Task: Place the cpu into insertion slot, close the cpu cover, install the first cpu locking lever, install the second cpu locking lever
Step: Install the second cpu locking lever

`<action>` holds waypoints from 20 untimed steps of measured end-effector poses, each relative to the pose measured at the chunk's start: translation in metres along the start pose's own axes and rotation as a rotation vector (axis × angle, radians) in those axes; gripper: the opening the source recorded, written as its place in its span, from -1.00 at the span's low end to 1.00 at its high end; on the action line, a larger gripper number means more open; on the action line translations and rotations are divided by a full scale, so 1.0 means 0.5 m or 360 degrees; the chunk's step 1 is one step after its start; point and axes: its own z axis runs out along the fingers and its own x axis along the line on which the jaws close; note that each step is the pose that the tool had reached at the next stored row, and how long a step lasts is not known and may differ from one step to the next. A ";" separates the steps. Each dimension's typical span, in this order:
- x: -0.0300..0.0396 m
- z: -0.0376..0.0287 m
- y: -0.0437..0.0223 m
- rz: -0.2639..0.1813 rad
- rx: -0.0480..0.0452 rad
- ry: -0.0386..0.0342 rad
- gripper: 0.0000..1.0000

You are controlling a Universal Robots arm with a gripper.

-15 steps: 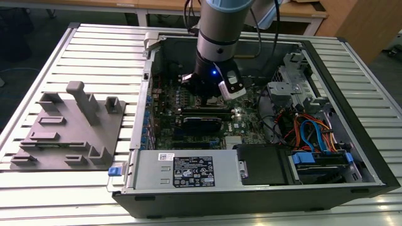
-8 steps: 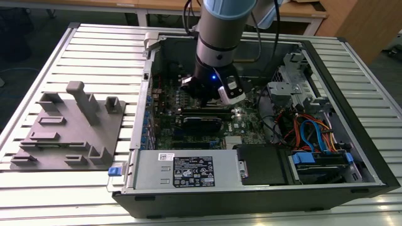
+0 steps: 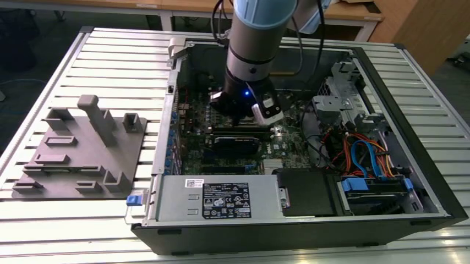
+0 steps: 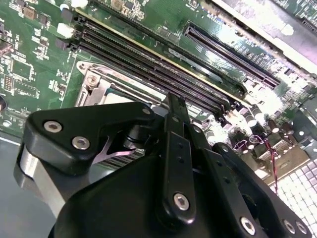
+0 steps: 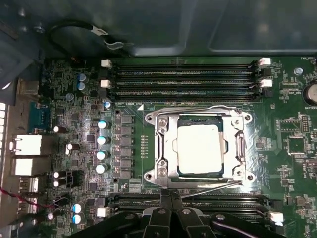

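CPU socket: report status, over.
Hand shut, empty, tips beside the cpu cover. Cover down over the cpu in the insertion slot. Thin locking lever lies between hand and cover.

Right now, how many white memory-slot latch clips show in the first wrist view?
6: two at one end of the far slot bank, two at its other end, two on the near bank. The gripper may hide others.
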 end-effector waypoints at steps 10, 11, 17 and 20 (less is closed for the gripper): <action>0.007 0.014 -0.007 0.0004 -0.0020 0.0004 -0.80; 0.009 0.015 -0.008 0.0004 -0.0023 0.0005 -0.80; 0.015 0.022 -0.009 0.0006 -0.0037 0.0014 -0.80; 0.016 0.024 -0.009 0.0006 -0.0050 0.0017 -0.80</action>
